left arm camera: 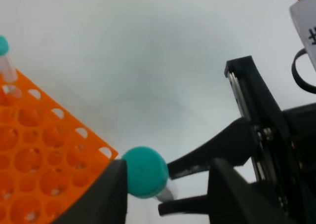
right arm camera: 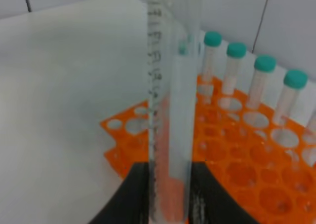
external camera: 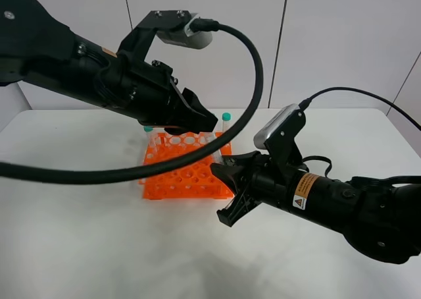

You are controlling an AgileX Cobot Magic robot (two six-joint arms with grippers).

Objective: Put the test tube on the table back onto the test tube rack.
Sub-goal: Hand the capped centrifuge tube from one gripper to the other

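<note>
White matte table (external camera: 79, 246), rounded corners, set against a pale panelled wall (external camera: 342, 35). We list what it carries by size.

1. Black left arm (external camera: 72, 62), reaching in over the rack. A thick black cable (external camera: 255, 75) loops out from its wrist camera.
2. Black right arm (external camera: 355, 203), low over the table to the right of the rack.
3. Bright orange test tube rack (external camera: 181, 177), two-tiered, with a grid of round holes, standing on the table. In the right wrist view we count four capped tubes (right arm camera: 265, 81) upright in its back row.
4. The left gripper (left arm camera: 165, 197), fingers (left arm camera: 111, 194) apart, hanging above the rack's right side.
5. The right gripper (right arm camera: 169, 204), fingers (right arm camera: 129, 194) clamped on the tube's lower body, one on each side.
6. Clear, graduated test tube (right arm camera: 170, 110), off the table, held upright at the rack's right-hand edge.
7. Its teal cap (left arm camera: 144, 172), standing up between the left gripper's parted fingers, close against one. We cannot tell whether it touches.
</note>
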